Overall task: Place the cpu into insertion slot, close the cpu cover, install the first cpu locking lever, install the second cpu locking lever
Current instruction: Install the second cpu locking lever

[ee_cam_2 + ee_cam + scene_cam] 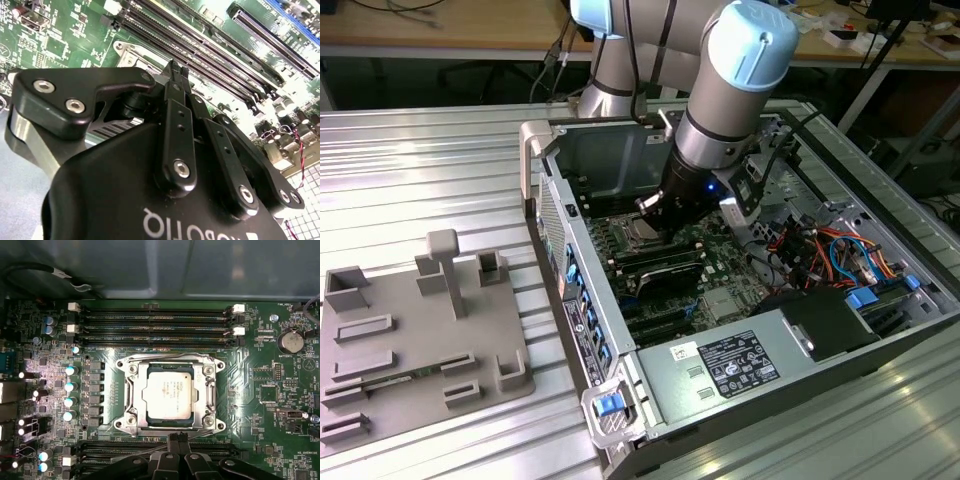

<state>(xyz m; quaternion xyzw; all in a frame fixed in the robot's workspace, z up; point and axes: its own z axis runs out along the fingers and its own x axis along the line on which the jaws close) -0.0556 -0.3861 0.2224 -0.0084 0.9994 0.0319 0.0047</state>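
The cpu [167, 395], a flat silver-grey square, lies in the socket on the green motherboard [260, 370]. The cpu cover [131, 396], a shiny metal frame, lies flat around it. My gripper [176, 438] is shut, its two black fingertips pressed together at the socket's edge with nothing seen between them. A thin metal locking lever [150, 450] runs along that edge up to the fingertips. The second wrist view shows the shut gripper [176, 70] over the memory slots. In the exterior view my gripper [655, 215] reaches down inside the open computer case, just above the cpu [642, 235].
Long black memory slots [155, 322] flank the socket on two sides. Capacitors [70, 387] stand in a row beside it. The case walls [575, 330], a power supply [740, 365] and orange and blue cables [840, 250] surround the board. A grey fixture plate [410, 340] lies at the exterior view's left.
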